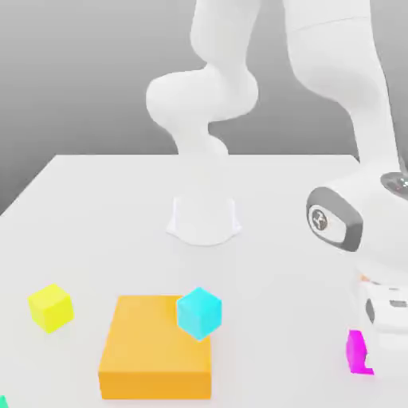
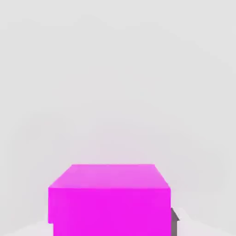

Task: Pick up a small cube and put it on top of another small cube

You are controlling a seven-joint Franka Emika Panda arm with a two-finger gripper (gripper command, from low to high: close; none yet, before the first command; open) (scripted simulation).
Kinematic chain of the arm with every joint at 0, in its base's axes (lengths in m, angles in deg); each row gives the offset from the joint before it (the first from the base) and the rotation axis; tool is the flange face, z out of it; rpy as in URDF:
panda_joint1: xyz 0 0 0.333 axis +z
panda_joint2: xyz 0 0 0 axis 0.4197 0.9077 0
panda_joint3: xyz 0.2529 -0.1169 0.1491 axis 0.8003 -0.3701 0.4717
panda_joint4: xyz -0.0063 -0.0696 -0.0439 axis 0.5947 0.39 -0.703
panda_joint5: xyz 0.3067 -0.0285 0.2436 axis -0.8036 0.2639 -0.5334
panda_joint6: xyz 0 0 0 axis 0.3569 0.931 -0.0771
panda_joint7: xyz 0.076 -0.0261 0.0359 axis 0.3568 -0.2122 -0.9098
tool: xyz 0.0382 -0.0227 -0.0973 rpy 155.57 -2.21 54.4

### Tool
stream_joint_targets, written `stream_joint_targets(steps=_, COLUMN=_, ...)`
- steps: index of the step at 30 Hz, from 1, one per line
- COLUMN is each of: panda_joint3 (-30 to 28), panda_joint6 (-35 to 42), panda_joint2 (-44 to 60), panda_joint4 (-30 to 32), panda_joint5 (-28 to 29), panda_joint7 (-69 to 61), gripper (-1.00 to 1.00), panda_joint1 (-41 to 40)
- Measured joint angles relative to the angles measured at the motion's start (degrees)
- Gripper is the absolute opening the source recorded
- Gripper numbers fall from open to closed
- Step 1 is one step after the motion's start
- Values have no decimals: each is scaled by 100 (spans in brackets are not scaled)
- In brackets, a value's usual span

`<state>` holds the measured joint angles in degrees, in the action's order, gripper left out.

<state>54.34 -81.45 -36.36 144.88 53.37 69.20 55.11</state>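
Hand low at exterior view's right, over magenta cube (image 2: 109,199).
Magenta cube (image 1: 358,351) on white table (image 1: 111,207), right beside hand. Finger state: cannot tell. Cyan cube (image 1: 198,312) at upper right corner of orange block (image 1: 156,357); yellow cube (image 1: 51,307) well apart at exterior view's left.

No readable text, label, brand, number or sign appears anywhere, except a round brand logo on the arm's joint.
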Motion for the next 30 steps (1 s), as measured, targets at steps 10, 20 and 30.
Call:
stream_joint_targets(steps=10, panda_joint3=-227, panda_joint6=1247, panda_joint2=-1919, panda_joint4=652, panda_joint5=-117, panda_joint7=-1495, gripper=-100, panda_joint1=-701)
stream_joint_targets(steps=20, panda_joint3=-1136, panda_joint6=2149, panda_joint2=-3825, panda_joint4=1659, panda_joint5=163, panda_joint7=-4321, gripper=-100, panda_joint1=-1876)
stream_joint_targets(steps=30, panda_joint3=-1395, panda_joint6=1123, panda_joint2=-3111, panda_joint4=1985, panda_joint5=-10, panda_joint7=-4925, gripper=100, panda_joint1=-1916)
